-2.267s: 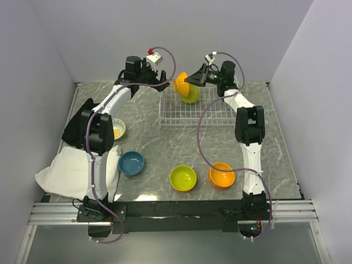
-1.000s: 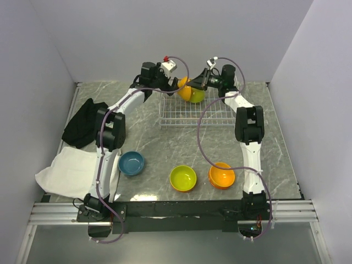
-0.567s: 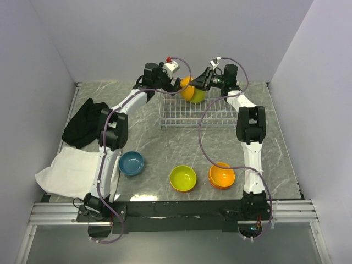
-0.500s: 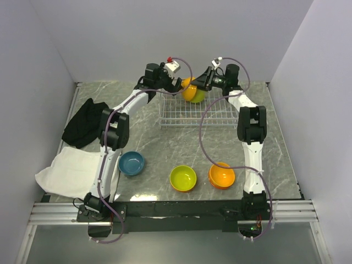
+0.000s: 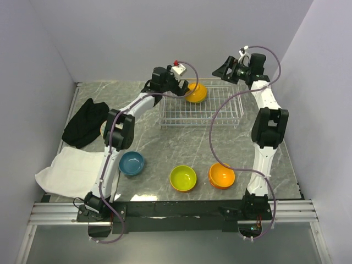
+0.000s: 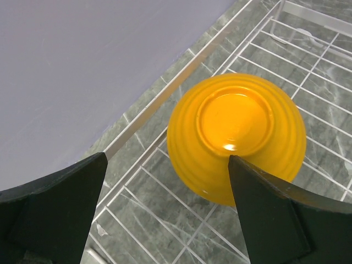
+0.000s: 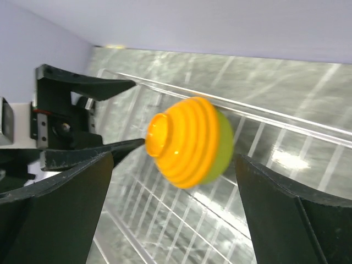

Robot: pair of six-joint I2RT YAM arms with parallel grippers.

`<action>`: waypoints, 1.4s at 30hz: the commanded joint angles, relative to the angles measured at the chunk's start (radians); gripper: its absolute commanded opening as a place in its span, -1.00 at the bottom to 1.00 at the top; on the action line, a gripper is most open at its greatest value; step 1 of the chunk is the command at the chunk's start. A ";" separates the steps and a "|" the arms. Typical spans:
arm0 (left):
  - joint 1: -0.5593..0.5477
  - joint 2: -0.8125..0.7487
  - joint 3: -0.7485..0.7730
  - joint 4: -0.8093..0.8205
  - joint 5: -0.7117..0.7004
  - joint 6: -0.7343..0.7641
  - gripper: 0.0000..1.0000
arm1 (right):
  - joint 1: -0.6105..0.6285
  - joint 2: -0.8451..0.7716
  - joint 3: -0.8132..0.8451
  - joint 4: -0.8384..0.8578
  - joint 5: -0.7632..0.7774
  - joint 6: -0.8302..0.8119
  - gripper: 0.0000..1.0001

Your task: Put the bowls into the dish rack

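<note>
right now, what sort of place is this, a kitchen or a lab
Likely a robot test cell, not a kitchen: blank walls box in a marble-look table, two arms bolt to a metal rail.

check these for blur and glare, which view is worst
right wrist view: the worst, blurred, with the orange bowl and the rack wires smeared; left wrist view: sharp, a small glint on that bowl's base; top view: sharp, soft even light, a faint sheen on the table near the front edge
</note>
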 commanded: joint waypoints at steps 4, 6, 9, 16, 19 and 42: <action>-0.001 -0.005 0.066 0.084 -0.047 -0.036 0.99 | 0.021 -0.118 -0.003 -0.158 0.141 -0.208 0.99; 0.001 -0.029 0.089 0.069 -0.070 -0.044 0.99 | 0.021 -0.133 -0.002 -0.172 0.146 -0.234 0.99; 0.013 -0.089 0.063 0.059 -0.081 -0.039 0.99 | 0.026 -0.176 -0.005 -0.195 0.182 -0.289 0.99; 0.035 -0.432 -0.171 0.058 -0.034 -0.011 0.99 | 0.072 -0.288 -0.061 -0.215 0.238 -0.416 0.99; 0.038 -0.598 -0.334 0.053 -0.108 0.007 0.99 | 0.161 -0.330 -0.106 -0.227 0.190 -0.556 0.78; 0.108 -1.085 -0.980 -0.066 -0.377 -0.027 0.94 | 0.488 -0.017 0.057 -0.187 0.630 -0.513 -1.00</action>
